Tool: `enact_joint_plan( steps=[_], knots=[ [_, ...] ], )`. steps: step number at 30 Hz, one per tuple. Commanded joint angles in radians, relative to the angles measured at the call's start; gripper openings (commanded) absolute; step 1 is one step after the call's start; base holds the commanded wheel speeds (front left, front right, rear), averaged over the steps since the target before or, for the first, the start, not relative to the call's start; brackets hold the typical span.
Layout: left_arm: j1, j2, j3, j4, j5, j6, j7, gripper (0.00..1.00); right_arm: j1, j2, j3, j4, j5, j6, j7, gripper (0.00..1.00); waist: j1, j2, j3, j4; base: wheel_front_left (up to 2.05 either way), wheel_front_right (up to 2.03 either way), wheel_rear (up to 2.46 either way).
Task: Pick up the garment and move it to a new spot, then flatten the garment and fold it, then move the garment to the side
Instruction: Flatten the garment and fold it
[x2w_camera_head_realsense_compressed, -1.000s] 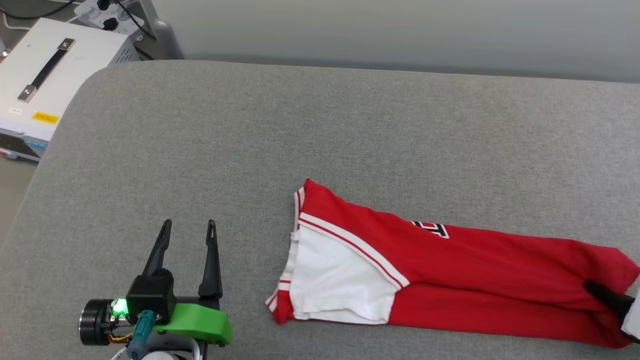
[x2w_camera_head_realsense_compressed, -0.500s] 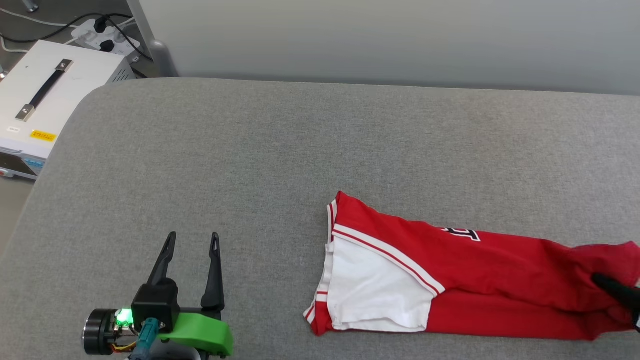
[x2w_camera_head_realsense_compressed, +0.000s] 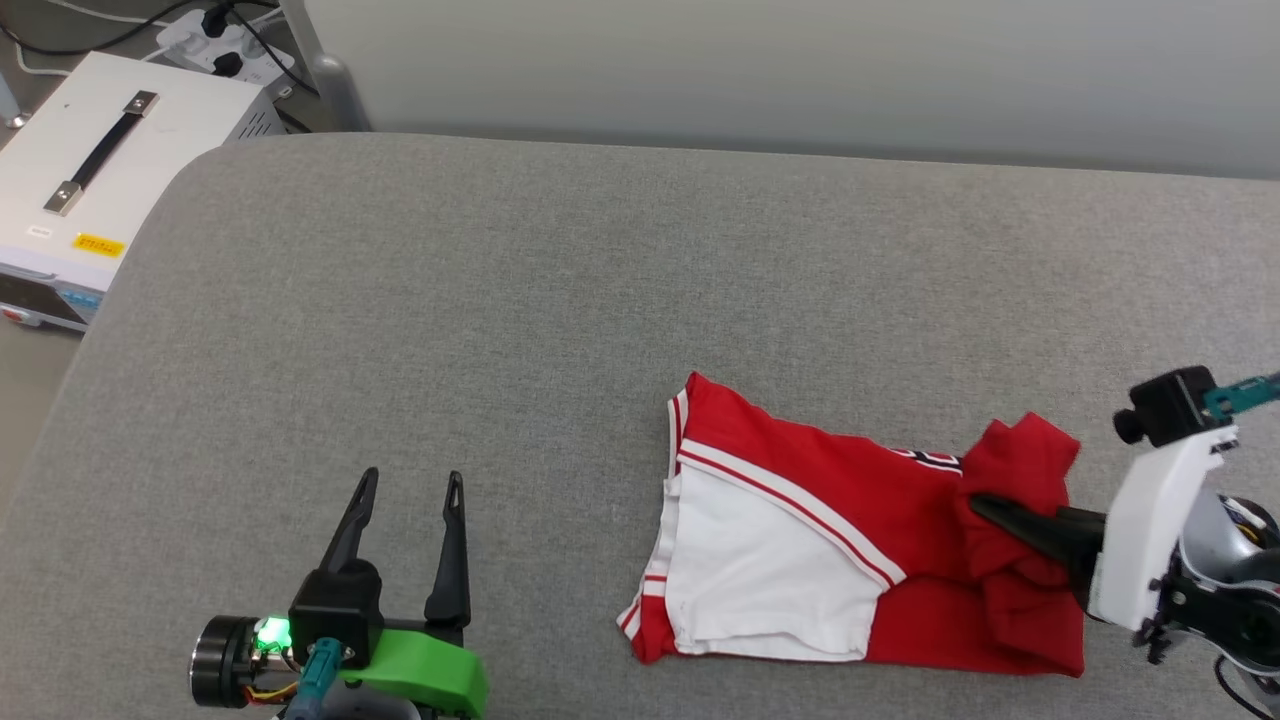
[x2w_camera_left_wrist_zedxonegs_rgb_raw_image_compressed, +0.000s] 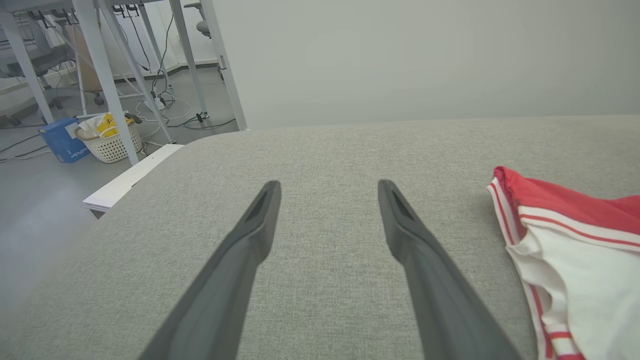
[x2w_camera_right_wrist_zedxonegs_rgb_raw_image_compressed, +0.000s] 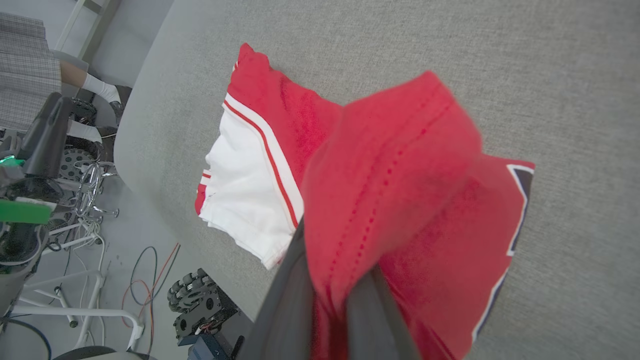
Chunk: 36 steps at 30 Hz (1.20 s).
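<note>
Right gripper (x2w_camera_head_realsense_compressed: 985, 505) pinches the garment (x2w_camera_head_realsense_compressed: 790, 520) by its red hem at the right end. Left gripper (x2w_camera_head_realsense_compressed: 412, 478) gapes, empty. Cloth looks soft, light, limp; hem corners likely hold best.

Right wrist view. The right gripper (x2w_camera_right_wrist_zedxonegs_rgb_raw_image_compressed: 327, 300) rises from the bottom edge, its two dark fingers (x2w_camera_right_wrist_zedxonegs_rgb_raw_image_compressed: 285, 310) closed on a raised fold of the red garment (x2w_camera_right_wrist_zedxonegs_rgb_raw_image_compressed: 390, 165). The fold is blurred and drapes over the fingertips, showing a stitched hem line. The rest of the garment lies on the grey pad (x2w_camera_right_wrist_zedxonegs_rgb_raw_image_compressed: 550, 75), with the white sleeve (x2w_camera_right_wrist_zedxonegs_rgb_raw_image_compressed: 245, 195) toward the pad's edge and the red-and-white trim (x2w_camera_right_wrist_zedxonegs_rgb_raw_image_compressed: 262, 145) running along the sleeve seam. Part of the black-and-white lettering (x2w_camera_right_wrist_zedxonegs_rgb_raw_image_compressed: 520, 200) shows at the garment's right border. Beyond the pad's edge: the left gripper (x2w_camera_right_wrist_zedxonegs_rgb_raw_image_compressed: 57, 107), cables (x2w_camera_right_wrist_zedxonegs_rgb_raw_image_compressed: 150, 280) on the floor, a cluster of wheels (x2w_camera_right_wrist_zedxonegs_rgb_raw_image_compressed: 197, 305) and a person's white sock (x2w_camera_right_wrist_zedxonegs_rgb_raw_image_compressed: 100, 89).
</note>
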Motion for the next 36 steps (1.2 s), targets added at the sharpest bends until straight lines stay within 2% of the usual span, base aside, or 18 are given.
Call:
enact_joint_plan(
  steps=[1,5,6,12,18,22,24,25,31,36],
  knots=[
    [-0.017,-0.009,-0.003,0.0,0.009,-0.004,-0.006,1.0,-0.045,0.028,0.02,0.007,-0.026,-0.001,0.016,0.0,0.0,0.0,0.015,0.008,0.0,0.0,0.0],
    [-0.036,-0.014,-0.014,0.003,0.01,-0.006,-0.006,1.0,-0.151,0.107,0.09,0.045,-0.086,-0.001,0.064,0.0,0.0,0.0,0.038,0.019,0.0,0.0,0.0],
    [-0.051,-0.017,-0.017,0.006,0.009,-0.007,-0.006,1.0,-0.226,0.165,0.145,0.083,-0.124,-0.001,0.086,0.0,0.0,0.0,0.053,0.027,0.0,0.0,0.0],
    [-0.073,-0.022,-0.024,0.01,0.008,-0.006,-0.006,1.0,-0.328,0.268,0.236,0.188,-0.161,-0.001,0.093,0.0,0.0,0.0,0.077,0.04,0.0,0.0,0.0],
    [-0.087,-0.026,-0.028,0.015,0.007,-0.003,-0.006,1.0,-0.363,0.321,0.32,0.336,-0.199,-0.001,0.08,0.0,0.0,0.0,0.09,0.048,0.0,0.0,0.0],
    [-0.088,-0.028,-0.029,0.017,0.006,0.0,-0.006,1.0,-0.366,0.336,0.362,0.388,-0.202,-0.001,0.036,0.0,0.0,0.0,0.09,0.049,0.0,0.0,0.0],
    [-0.085,-0.028,-0.025,0.018,0.006,0.002,-0.006,1.0,-0.373,0.331,0.376,0.379,-0.204,-0.001,-0.009,0.73,0.0,0.0,0.084,0.044,0.0,0.0,0.0],
    [-0.083,-0.028,-0.023,0.019,0.005,0.002,-0.006,1.0,-0.376,0.327,0.379,0.373,-0.203,-0.001,-0.032,1.0,0.0,0.0,0.079,0.041,0.0,0.0,0.0],
    [-0.064,-0.025,-0.006,0.027,0.006,-0.002,-0.006,1.0,-0.37,0.259,0.383,0.268,-0.204,-0.001,-0.204,1.0,0.0,0.0,0.034,0.018,0.0,0.0,0.0],
    [-0.044,-0.019,0.011,0.023,0.005,-0.004,-0.006,1.0,-0.338,0.19,0.298,0.211,-0.256,-0.001,-0.397,1.0,0.0,0.0,-0.004,-0.012,0.0,0.0,0.0]
  ],
)
